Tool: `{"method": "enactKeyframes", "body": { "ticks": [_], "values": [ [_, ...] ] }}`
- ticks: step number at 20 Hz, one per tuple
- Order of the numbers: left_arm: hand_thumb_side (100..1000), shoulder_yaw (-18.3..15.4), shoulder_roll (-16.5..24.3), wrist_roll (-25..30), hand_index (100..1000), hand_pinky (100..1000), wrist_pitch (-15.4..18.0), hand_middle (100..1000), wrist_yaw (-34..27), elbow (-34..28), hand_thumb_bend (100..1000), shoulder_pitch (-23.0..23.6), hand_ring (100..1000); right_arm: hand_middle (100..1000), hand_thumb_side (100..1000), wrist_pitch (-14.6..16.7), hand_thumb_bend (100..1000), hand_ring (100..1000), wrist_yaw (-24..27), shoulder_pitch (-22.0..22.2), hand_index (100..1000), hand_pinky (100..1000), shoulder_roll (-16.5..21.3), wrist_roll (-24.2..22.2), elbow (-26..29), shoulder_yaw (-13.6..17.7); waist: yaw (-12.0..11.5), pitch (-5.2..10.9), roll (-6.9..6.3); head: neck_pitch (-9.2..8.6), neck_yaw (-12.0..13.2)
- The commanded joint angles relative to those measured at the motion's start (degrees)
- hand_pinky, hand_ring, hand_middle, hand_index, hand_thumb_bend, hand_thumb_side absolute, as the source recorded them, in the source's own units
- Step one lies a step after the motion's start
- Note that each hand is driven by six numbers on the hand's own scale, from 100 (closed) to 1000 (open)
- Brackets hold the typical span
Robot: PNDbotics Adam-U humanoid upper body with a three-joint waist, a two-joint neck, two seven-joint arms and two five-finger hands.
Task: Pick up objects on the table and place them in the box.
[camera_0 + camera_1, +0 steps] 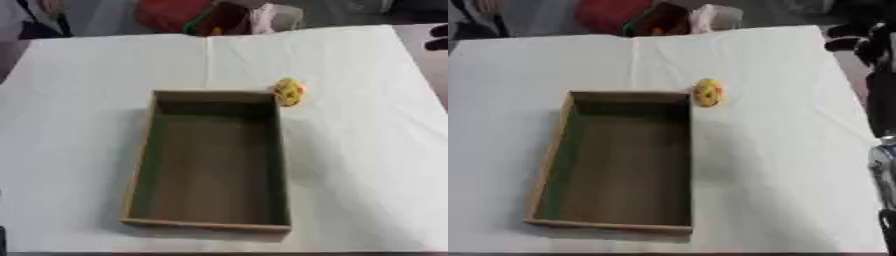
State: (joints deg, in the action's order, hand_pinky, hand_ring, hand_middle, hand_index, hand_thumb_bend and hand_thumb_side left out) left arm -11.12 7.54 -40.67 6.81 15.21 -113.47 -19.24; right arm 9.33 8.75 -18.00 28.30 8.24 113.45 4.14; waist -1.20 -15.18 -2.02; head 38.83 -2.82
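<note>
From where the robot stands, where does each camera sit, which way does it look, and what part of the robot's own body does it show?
Left eye view: in the head, looking down at the white table, the empty wooden box and a small yellow object; no hand is clear.
Right eye view: beside it, facing the same way; dark arm parts show at the right edge.
Both share the table, the box and the yellow object at the box's far right corner.

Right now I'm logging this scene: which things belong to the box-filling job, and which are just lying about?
Job:
- yellow object, on the cloth beside the box's far right corner
- wooden box, nothing visible inside

Lying about:
- white tablecloth
- red and brown items beyond the table's far edge
</note>
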Motion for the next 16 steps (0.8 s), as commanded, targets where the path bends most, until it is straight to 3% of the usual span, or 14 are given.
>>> {"method": "enactKeyframes", "body": {
  "ticks": [1,8,16],
  "values": [
    [864,-0.17,0.59,0.1,615,324,0.07,455,0.26,-1.12,100,-0.37,476,713,817,0.33,100,675,-1.77,-1.98,877,629,5.5,-0.72,1.14,-0.34,-0.15,0.69,0.13,0.9,-0.84],
    [867,-0.02,0.66,0.34,614,323,0.03,455,0.09,-1.12,100,-0.3,476,752,834,-2.09,100,717,-6.18,-6.39,889,662,13.92,-3.06,1.14,-2.23,-0.72,-0.12,0.23,1.11,-1.2],
    [870,0.12,0.63,0.59,612,322,-0.12,453,-0.23,-1.12,100,-0.1,475,787,844,-6.57,100,753,-11.9,-12.92,899,694,24.55,-9.22,0.09,-4.38,-1.89,-1.76,-0.02,-1.38,-1.43]
  ]
}}
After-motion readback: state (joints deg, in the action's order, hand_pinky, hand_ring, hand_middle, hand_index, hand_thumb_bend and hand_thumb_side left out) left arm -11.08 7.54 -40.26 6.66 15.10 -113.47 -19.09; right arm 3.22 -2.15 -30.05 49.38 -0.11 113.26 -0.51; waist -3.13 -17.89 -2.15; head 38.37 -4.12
